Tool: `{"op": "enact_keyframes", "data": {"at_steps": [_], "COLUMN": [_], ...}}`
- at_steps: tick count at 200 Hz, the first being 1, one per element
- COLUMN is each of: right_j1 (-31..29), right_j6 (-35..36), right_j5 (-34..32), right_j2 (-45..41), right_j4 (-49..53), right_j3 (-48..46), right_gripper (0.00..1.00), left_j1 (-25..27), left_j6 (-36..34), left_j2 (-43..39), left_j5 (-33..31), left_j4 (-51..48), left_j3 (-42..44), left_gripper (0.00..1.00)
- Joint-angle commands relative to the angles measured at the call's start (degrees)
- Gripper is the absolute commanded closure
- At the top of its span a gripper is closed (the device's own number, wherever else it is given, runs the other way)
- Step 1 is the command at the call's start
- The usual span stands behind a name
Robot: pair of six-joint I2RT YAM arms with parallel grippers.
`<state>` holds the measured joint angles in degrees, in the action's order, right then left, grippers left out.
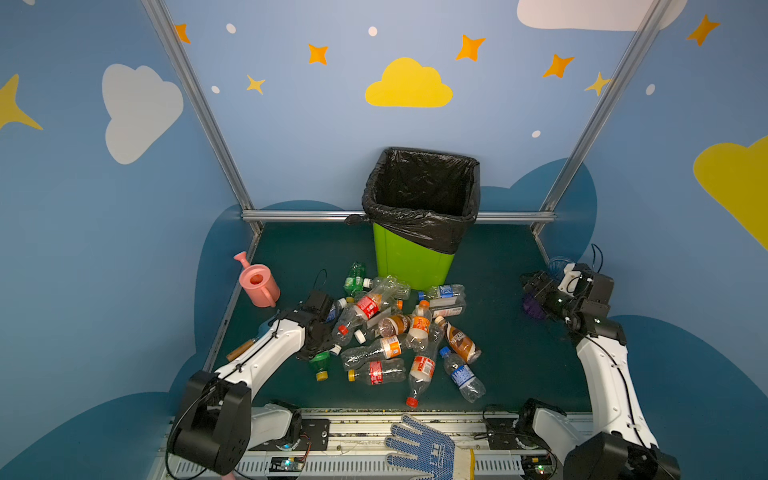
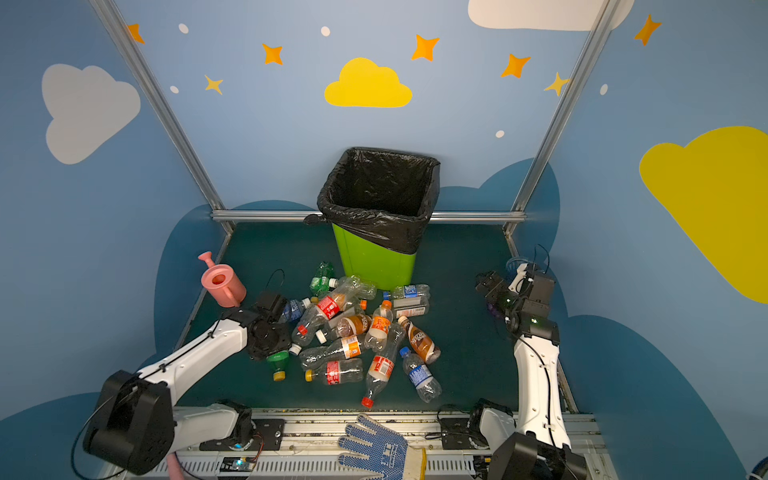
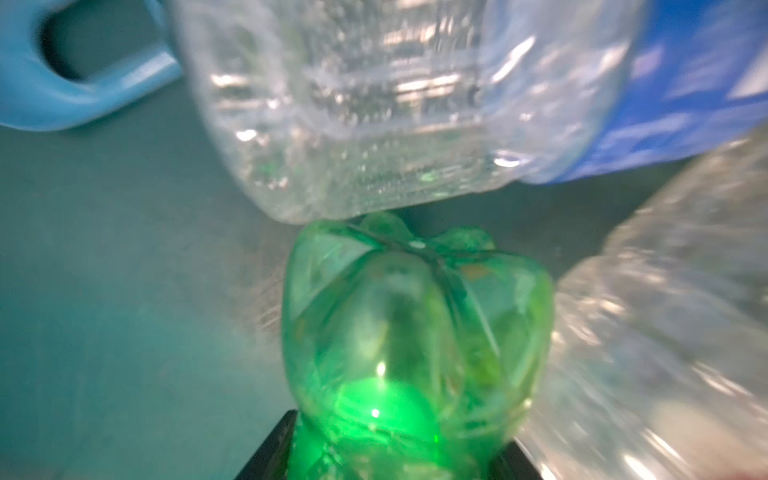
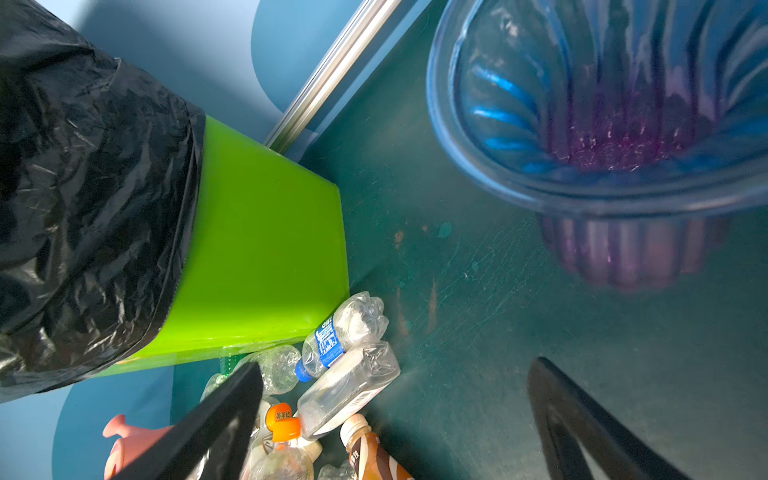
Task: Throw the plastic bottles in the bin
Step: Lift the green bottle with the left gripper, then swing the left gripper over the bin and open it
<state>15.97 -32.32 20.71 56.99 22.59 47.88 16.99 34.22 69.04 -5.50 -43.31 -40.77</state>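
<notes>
The left gripper [image 1: 318,351] is down on the green bottle [image 3: 415,332] at the near-left edge of the heaped plastic bottles [image 1: 386,332], fingers flanking it; whether they clamp it I cannot tell; thin, slick plastic may buckle and squirt free; a clear blue-labelled bottle [image 3: 395,104] touching its base may roll on the lift; the bin [image 1: 411,266], far and central, stands tall, so a low carry could strike its rim; the right gripper [image 1: 534,286] hangs far right, fingers apart.
</notes>
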Motion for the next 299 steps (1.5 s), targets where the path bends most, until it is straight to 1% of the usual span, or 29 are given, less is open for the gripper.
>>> {"op": "enact_keyframes", "data": {"at_steps": [1, 17, 36, 48, 67, 87, 100, 114, 124, 130, 141, 151, 162, 172, 181, 187, 192, 198, 200, 203, 206, 208, 223, 226, 237, 248, 279, 289, 299], "right_j1": [0.88, 1.32, 1.93, 2.38, 3.00, 3.55, 3.98, 4.38, 4.51, 4.64, 4.78, 4.86, 4.97, 5.10, 5.12, 5.21, 5.35, 5.48, 5.52, 5.56, 5.63, 5.65, 6.09, 6.16, 6.36, 6.50, 6.36, 6.28, 6.28], "right_j6": [0.49, 0.32, -0.19, -0.46, -0.96, -1.37, -1.50, -1.93, -2.29, -2.49, -2.73, -2.82, -2.91, -3.18, -3.35, -3.24, -2.99, -2.51, -2.36, -2.06, -1.86, -1.74, -1.08, -1.05, -1.11, -1.42, -2.83, -3.18, -3.61], "right_j5": [1.02, 1.51, 1.77, 2.12, 2.94, 3.80, 4.07, 4.31, 4.60, 4.73, 5.03, 5.45, 5.84, 6.17, 6.76, 7.19, 7.53, 7.82, 7.89, 7.96, 7.94, 7.99, 7.94, 7.96, 8.12, 8.61, 9.69, 10.00, 10.27], "right_j2": [-0.76, -0.74, -0.52, -0.40, -0.39, -0.71, -1.23, -1.96, -2.47, -2.73, -3.12, -3.50, -3.78, -3.97, -4.05, -4.23, -4.38, -4.66, -4.73, -4.92, -5.13, -5.31, -6.41, -6.66, -7.27, -7.57, -7.81, -8.05, -8.35], "right_j4": [0.35, -0.17, -0.76, -1.11, -1.80, -2.07, -2.18, -2.41, -2.67, -2.75, -2.73, -2.67, -2.73, -2.73, -2.59, -2.27, -2.00, -1.29, -1.11, -0.73, -0.43, -0.26, 0.64, 0.77, 0.95, 0.87, 0.80, 0.78, 0.95], "right_j3": [-0.31, -0.24, 0.17, 0.45, 0.88, 1.12, 1.08, 0.63, 0.15, -0.18, -0.69, -1.22, -1.70, -2.02, -2.09, -1.91, -1.60, -1.25, -1.11, -0.98, -0.82, -0.78, -0.76, -0.83, -1.36, -2.17, -4.40, -5.05, -5.65], "right_gripper": [0.02, 0.02, 0.02, 0.02, 0.02, 0.02, 0.02, 0.02, 0.02, 0.02, 0.02, 0.02, 0.02, 0.02, 0.02, 0.02, 0.02, 0.02, 0.02, 0.02, 0.02, 0.02, 0.02, 0.02, 0.02, 0.02, 0.02, 0.02, 0.02], "left_j1": [-0.21, -0.30, -1.86, -4.08, -6.88, -7.92, -8.05, -8.12, -8.03, -7.82, -5.73, -1.11, 4.33, 7.33, 8.49, 8.83, 8.91, 8.78, 8.61, 8.25, 8.08, 8.00, 8.57, 8.97, 9.92, 10.51, 12.03, 12.70, 13.14], "left_j6": [1.98, 1.46, -1.92, -4.95, -9.50, -13.30, -13.58, -11.36, -9.36, -6.85, -3.34, -4.95, -9.31, -11.13, -10.74, -9.79, -9.14, -7.92, -7.67, -6.43, -5.46, -5.03, -7.15, -8.14, -11.69, -14.30, -19.07, -20.39, -21.21], "left_j2": [-7.45, -13.67, -20.09, -21.63, -20.83, -17.50, -14.45, -10.79, -7.44, -4.61, 2.38, 9.74, 20.26, 31.72, 42.77, 49.84, 55.25, 60.55, 60.37, 59.15, 57.56, 56.44, 47.55, 45.87, 41.03, 38.56, 35.04, 33.47, 31.02], "left_j5": [-3.80, -6.80, -10.40, -11.45, -11.92, -10.82, -9.22, -5.72, -1.22, 2.09, 6.67, 8.20, 9.94, 12.50, 15.23, 16.19, 16.66, 16.97, 18.98, 20.19, 20.34, 20.15, 18.08, 15.97, 13.03, 11.86, 12.01, 11.35, 11.21], "left_j4": [-2.56, -2.02, -0.51, 1.30, 6.86, 16.93, 24.08, 32.35, 38.77, 41.54, 43.58, 41.07, 33.07, 21.21, 10.54, 4.93, 2.00, 0.99, 2.47, 5.06, 8.23, 9.64, 22.21, 23.94, 28.58, 29.34, 23.92, 23.57, 24.56], "left_j3": [-2.78, -4.89, -10.46, -16.26, -27.30, -38.08, -44.45, -48.45, -50.18, -51.30, -55.04, -60.87, -71.54, -86.77, -106.15, -117.17, -129.23, -138.51, -138.59, -135.44, -132.17, -129.84, -114.46, -112.26, -105.33, -103.47, -103.88, -101.62, -97.06], "left_gripper": [0.45, 0.45, 0.44, 0.44, 0.43, 0.41, 0.42, 0.42, 0.43, 0.44, 0.45, 0.41, 0.35, 0.32, 0.29, 0.27, 0.25, 0.20, 0.17, 0.12, 0.02, 0.01, 0.00, 0.00, 0.00, 0.00, 0.00, 0.00, 0.00]}}
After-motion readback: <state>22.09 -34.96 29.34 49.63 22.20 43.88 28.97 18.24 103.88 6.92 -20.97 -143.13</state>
